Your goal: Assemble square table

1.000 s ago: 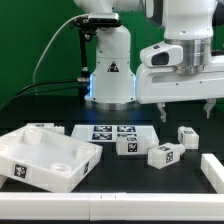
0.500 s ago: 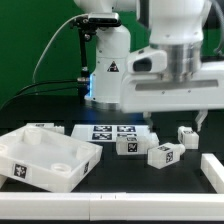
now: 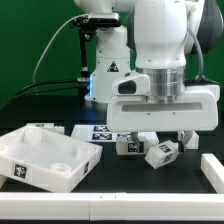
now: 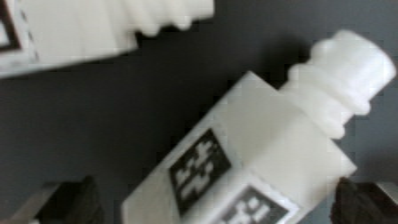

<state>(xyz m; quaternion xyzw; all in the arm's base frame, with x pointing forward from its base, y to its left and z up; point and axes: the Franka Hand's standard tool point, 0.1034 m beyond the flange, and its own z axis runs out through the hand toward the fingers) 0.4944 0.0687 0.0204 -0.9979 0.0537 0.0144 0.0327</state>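
The white square table top [image 3: 45, 160], a tray with a raised rim, lies at the exterior view's left. Two short white legs with black-and-white tags, one [image 3: 127, 146] and another [image 3: 161, 154], lie beside the marker board [image 3: 100, 131]. My gripper [image 3: 156, 138] hangs low right over them and is open. In the wrist view a tagged leg [image 4: 249, 150] with a ribbed screw end [image 4: 347, 70] lies slantwise between my dark fingertips [image 4: 71, 202]; my gripper [image 4: 217, 205] straddles it, one fingertip touching it. A second leg's screw end [image 4: 107, 30] lies close by.
The arm's white base [image 3: 108, 75] stands behind the work area. A plain white bar [image 3: 212, 170] lies at the exterior view's right and another [image 3: 110, 212] runs along the front edge. The table surface is black.
The gripper has swung from the exterior view's right toward the middle and come down over the legs. It has stayed open. The leg between the fingertips has been nudged and turned a little.
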